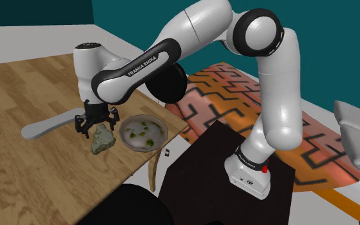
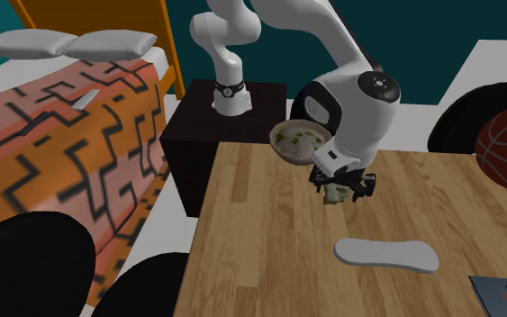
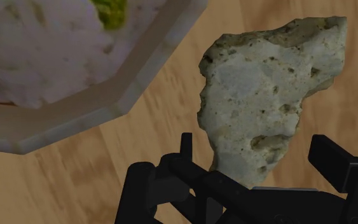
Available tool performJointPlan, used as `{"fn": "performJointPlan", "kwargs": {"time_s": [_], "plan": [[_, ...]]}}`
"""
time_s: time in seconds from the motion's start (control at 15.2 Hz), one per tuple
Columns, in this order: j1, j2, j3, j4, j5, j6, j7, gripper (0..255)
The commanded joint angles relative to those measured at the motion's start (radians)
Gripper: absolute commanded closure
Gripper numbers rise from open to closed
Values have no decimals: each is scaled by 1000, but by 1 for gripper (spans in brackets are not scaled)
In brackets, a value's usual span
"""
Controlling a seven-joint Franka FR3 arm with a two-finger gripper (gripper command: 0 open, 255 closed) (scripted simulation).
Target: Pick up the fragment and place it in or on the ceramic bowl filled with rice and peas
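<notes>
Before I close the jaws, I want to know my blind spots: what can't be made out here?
Wrist view: the lower tip of the fragment, behind the jaws' base; most of the bowl, cut off by the edges.
Second exterior view: most of the fragment and the bowl's right side, behind the arm.

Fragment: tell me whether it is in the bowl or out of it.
Out. The fragment is beside the bowl, outside its rim, with bare table showing between them in the wrist view.
</notes>
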Motion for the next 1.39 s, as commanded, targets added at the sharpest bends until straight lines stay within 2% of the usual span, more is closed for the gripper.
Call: {"fn": "performJointPlan", "kwargs": {"time_s": [0.0, 0.2, 0.26, 0.86, 1.32], "plan": [[0, 0, 0, 0, 0, 1, 0, 0], [0, 0, 0, 0, 0, 1, 0, 0], [0, 0, 0, 0, 0, 1, 0, 255], [0, 0, 0, 0, 0, 1, 0, 255], [-13, -57, 17, 13, 24, -67, -10, 255]]}}
